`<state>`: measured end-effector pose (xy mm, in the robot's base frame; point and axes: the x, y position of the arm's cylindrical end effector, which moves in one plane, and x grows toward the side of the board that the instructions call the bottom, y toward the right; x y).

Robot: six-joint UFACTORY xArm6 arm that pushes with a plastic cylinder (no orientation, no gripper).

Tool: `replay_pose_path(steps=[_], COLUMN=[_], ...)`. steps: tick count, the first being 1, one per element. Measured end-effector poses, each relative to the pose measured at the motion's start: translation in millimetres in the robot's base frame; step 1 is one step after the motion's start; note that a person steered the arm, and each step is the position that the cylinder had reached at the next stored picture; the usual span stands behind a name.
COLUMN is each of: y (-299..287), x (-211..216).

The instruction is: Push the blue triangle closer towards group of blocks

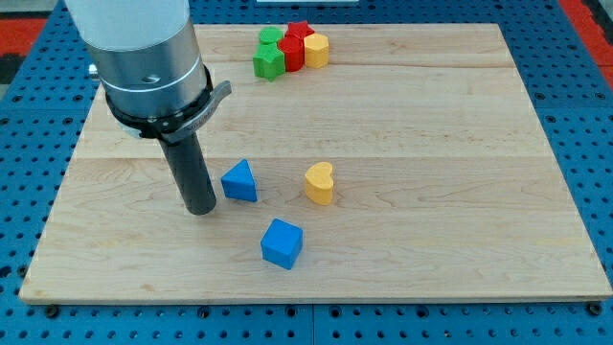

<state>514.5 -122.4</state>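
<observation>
The blue triangle (239, 181) lies on the wooden board (431, 144), left of centre. My tip (201, 208) stands just to its left, a small gap away, slightly lower in the view. The group of blocks sits at the view's top centre: a green star-shaped block, a green block (271, 38) behind it, a red star-like block (299, 33), a red block (292, 53) and a yellow block (317, 50), all touching or nearly so.
A yellow heart (320, 183) stands to the right of the blue triangle. A blue cube (282, 243) lies below and between them. The arm's grey body (144, 57) hangs over the board's upper left.
</observation>
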Motion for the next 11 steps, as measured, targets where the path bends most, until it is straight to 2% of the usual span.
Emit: replay_pose_path(steps=[3, 4, 5, 6, 7, 8, 10, 11], y=[6, 27, 68, 67, 96, 117, 100, 107], x=[6, -27, -29, -16, -27, -47, -159, -160])
